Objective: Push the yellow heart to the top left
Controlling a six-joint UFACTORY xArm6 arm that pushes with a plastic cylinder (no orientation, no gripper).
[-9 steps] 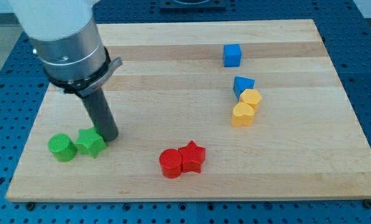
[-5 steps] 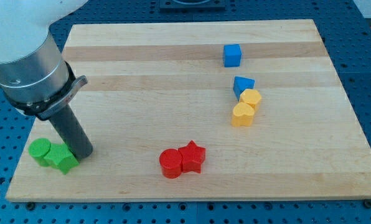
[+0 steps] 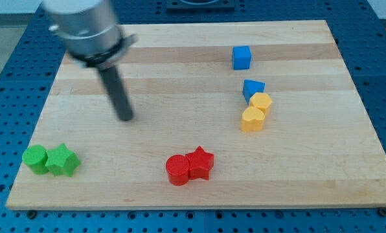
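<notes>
Tip: my tip (image 3: pixel 125 119) is the bare lower end of a dark rod with nothing to open or close and nothing held; it stands on bare wood in the board's left half, touching no block and blurred in this view.
Tip and blocks: my tip is up and to the right of the green pair, up and to the left of the red pair, and well apart from the yellow and blue blocks at the view's right.
Green pair: the green cylinder (image 3: pixel 35 158) and the green star (image 3: pixel 62 161) touch side by side near the board's bottom left corner, cylinder to the left.
Red pair: the red cylinder (image 3: pixel 177 170) and the red star (image 3: pixel 200 163) touch near the bottom edge, about mid-board, cylinder to the left.
Yellow heart: the yellow heart (image 3: pixel 252 119) lies in the right half of the board, about mid-height, far from the top left corner and well apart from my tip.
Second yellow: a yellow block (image 3: pixel 261 103), shape hard to tell, touches the heart just up and to its right.
Blue wedge: a blue block (image 3: pixel 252 88), angular, sits just above the second yellow block and touches it.
Blue cube: the blue cube (image 3: pixel 241 57) stands alone near the top edge, above the blue wedge.
Board: the wooden board (image 3: pixel 193 77) lies on a blue perforated table (image 3: pixel 384 58).
</notes>
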